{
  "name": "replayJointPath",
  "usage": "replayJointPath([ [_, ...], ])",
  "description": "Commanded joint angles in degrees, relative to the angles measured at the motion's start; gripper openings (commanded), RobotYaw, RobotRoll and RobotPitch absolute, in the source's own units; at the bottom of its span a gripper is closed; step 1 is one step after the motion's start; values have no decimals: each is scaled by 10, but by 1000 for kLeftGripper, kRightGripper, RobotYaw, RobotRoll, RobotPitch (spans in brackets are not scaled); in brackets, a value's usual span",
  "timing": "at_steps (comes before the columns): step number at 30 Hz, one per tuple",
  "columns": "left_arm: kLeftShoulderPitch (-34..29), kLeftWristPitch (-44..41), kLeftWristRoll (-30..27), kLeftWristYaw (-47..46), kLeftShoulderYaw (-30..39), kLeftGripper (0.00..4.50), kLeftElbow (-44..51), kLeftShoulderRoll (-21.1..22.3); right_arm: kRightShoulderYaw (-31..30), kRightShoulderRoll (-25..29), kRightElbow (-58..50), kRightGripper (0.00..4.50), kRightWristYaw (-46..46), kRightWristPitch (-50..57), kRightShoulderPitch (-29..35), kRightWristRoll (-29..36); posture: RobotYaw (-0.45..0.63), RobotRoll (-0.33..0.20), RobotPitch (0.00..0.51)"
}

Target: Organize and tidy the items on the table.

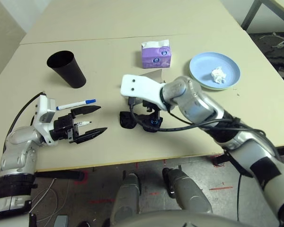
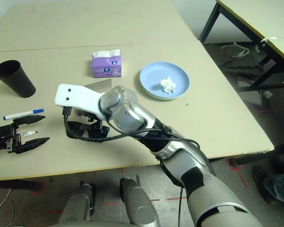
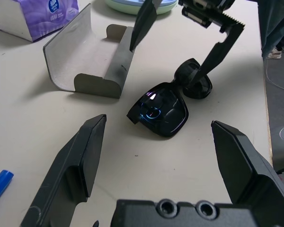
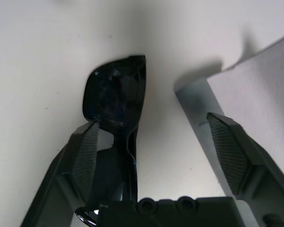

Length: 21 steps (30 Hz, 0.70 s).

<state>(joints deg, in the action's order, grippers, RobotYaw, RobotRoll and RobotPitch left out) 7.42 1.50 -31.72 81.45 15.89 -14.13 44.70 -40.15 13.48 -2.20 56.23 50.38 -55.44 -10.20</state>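
Bare table [image 1: 109, 151] between left claw [image 1: 91, 121] and sunglasses [image 3: 162, 113], open case [image 3: 87, 61] behind

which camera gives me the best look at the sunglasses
The left wrist view: the sunglasses lie unobstructed on the table, beside the open grey case. The right wrist view shows both lenses close up, one partly hidden by the gripper. In both eye views the right arm partly hides them.

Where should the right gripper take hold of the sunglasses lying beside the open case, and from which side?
Grip the black sunglasses across the thin bridge between the lenses, coming down from above. They lie flat on the table next to the open grey case, so the right gripper, open just over them, can likely straddle the frame.
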Motion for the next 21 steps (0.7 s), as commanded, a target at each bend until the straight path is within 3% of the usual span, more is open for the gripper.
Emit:
replayJointPath([
  [1,-10,2,4,2,8,4500,-3,8,-24,-1,-1,4435,-9,9,13,-5,-110,0,205],
  [16,-19,3,4,0,11,4500,5,6,-41,14,-2,4435,-5,-4,13,-6,-101,0,198],
  [19,-21,3,3,-1,12,4500,5,6,-45,19,0,3808,-4,-12,14,-9,-101,0,199],
  [21,-23,3,3,-1,12,4500,7,5,-46,21,-1,3080,-2,-14,15,-9,-101,0,201],
])
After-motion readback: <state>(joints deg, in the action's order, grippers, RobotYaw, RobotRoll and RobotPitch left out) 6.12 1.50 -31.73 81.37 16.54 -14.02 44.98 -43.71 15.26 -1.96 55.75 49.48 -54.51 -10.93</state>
